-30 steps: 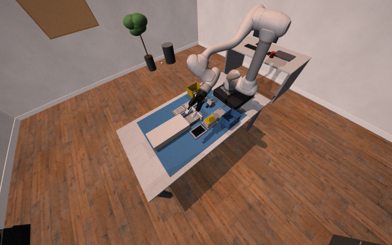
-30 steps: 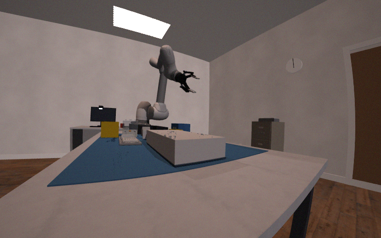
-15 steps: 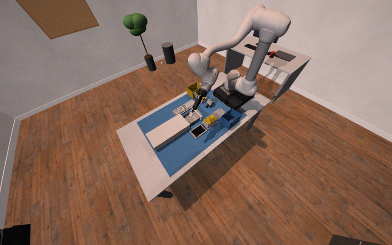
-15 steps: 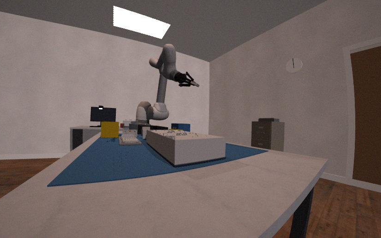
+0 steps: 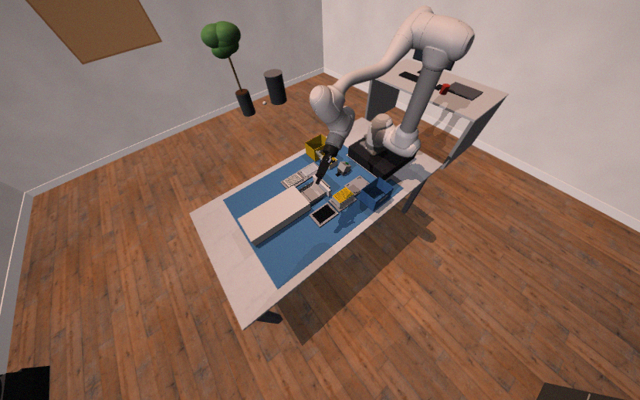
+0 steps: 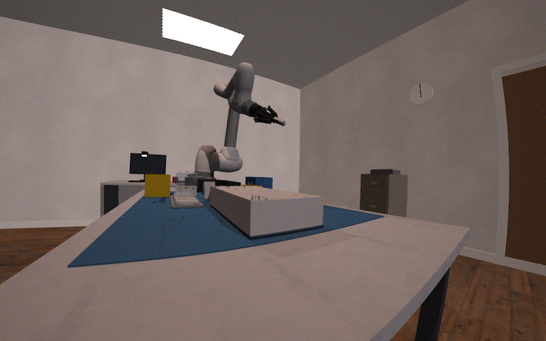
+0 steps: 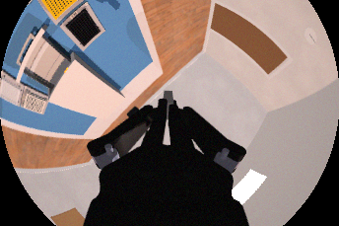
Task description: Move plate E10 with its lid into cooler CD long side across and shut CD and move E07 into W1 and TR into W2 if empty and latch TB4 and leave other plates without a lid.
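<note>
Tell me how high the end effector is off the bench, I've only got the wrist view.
Observer: In the exterior view the end effector hangs high above the bench, shut and pointing sideways.
Operator: Where's the yellow bin?
Observer: In the top view the yellow bin stands upright at the blue mat's corner, near the arm's base.
Operator: And the blue one?
Observer: The blue bin sits at the mat's edge on the base's other side.

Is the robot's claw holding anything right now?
No, nothing is held. The gripper is shut with its fingers pressed together on nothing, high above the bench.
</note>
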Controlling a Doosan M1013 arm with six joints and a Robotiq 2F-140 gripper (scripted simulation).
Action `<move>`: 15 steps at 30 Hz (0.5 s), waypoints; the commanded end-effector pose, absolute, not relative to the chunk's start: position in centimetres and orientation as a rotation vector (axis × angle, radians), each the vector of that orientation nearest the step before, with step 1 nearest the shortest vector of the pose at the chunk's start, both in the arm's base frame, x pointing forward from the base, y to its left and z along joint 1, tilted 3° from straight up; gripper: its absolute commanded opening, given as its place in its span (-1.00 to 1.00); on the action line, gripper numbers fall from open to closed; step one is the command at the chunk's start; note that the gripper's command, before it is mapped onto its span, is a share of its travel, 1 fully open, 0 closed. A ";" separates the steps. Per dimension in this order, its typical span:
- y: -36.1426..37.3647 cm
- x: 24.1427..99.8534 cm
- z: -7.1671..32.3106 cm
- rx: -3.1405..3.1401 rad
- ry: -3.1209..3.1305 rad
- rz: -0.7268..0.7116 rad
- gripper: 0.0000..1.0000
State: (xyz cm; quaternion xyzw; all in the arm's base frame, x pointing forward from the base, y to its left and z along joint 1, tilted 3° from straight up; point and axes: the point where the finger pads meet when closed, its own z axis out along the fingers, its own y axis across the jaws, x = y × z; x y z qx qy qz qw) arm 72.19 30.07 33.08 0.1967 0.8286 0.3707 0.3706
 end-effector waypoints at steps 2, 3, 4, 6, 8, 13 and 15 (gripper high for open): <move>30.3 71.5 32.9 0.317 2.140 0.888 -1.00; 30.3 71.3 32.8 0.278 2.144 0.874 -1.00; 30.3 71.3 32.8 0.239 2.146 0.859 -1.00; 30.3 71.3 32.8 0.160 2.150 0.830 -1.00; 30.4 70.7 32.5 0.082 2.153 0.800 -1.00; 30.5 70.3 32.2 -0.073 2.152 0.741 -1.00; 30.5 70.0 32.1 -0.112 2.150 0.726 -1.00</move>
